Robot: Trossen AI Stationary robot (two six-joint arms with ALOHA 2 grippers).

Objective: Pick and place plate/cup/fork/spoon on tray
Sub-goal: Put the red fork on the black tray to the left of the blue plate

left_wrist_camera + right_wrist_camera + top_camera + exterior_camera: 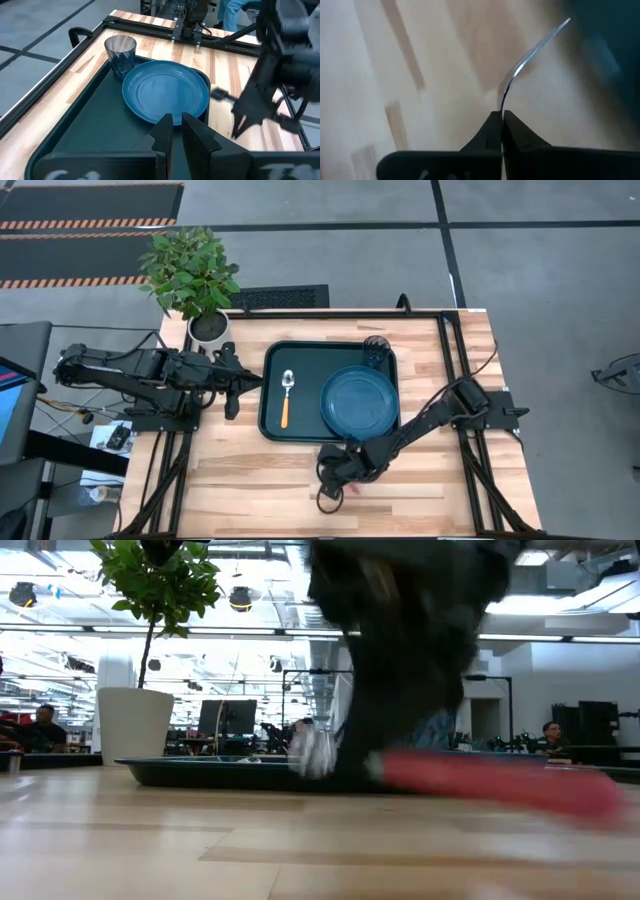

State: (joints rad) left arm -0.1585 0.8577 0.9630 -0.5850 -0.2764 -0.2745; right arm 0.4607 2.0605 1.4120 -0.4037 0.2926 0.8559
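Observation:
The dark green tray (300,420) lies mid-table. On it are the blue plate (360,402), the dark cup (376,352) at its far right corner and the orange-handled spoon (286,398). The plate (165,92) and cup (120,52) also show in the left wrist view. My right gripper (335,475) is low over the table just in front of the tray, shut on the fork (480,778). My left gripper (250,383) waits at the tray's left edge, shut and empty. My right gripper pinches the fork's metal neck (502,107) between its two fingers, coming from above. The silver tines (312,752) stick out on one side and the red-pink handle (520,785) on the other. The fork lies about level, close over the table; whether its handle end touches the wood I cannot tell.
A white plant pot (208,328) with a green plant stands at the table's far left corner. Bare wood lies in front of the tray and to its right. People and desks show in the room behind the table.

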